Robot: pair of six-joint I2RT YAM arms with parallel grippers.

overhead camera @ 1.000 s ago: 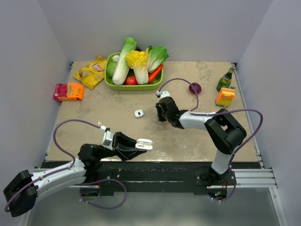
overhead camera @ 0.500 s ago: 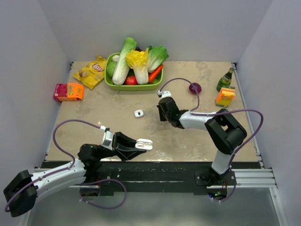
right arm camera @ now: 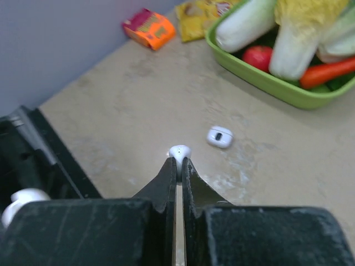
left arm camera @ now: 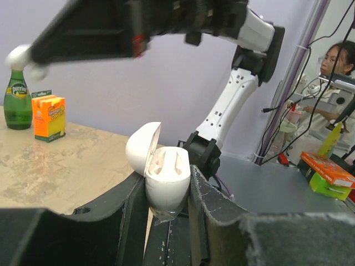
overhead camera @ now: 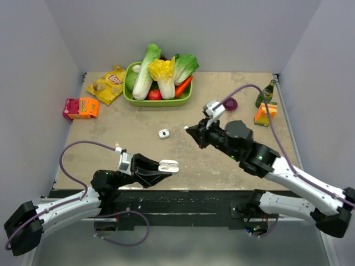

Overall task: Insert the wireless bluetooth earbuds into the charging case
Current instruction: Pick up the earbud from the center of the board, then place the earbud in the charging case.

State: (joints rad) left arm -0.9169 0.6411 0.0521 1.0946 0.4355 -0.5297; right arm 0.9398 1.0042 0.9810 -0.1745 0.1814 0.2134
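My left gripper is shut on the charging case, a white pebble held upright above the table's near edge. Its lid is hinged open to the back and its two slots show. My right gripper is shut on one white earbud, which pokes out beyond the fingertips, raised above the table's middle. A small white object lies on the table to the left of that gripper and also shows in the right wrist view.
A green basket of vegetables stands at the back. Chip bag and orange-pink box lie back left. A green bottle, juice carton and purple onion sit back right.
My right gripper closed on an earbud and the arm rose well off the table. The left gripper with the case lifted slightly.
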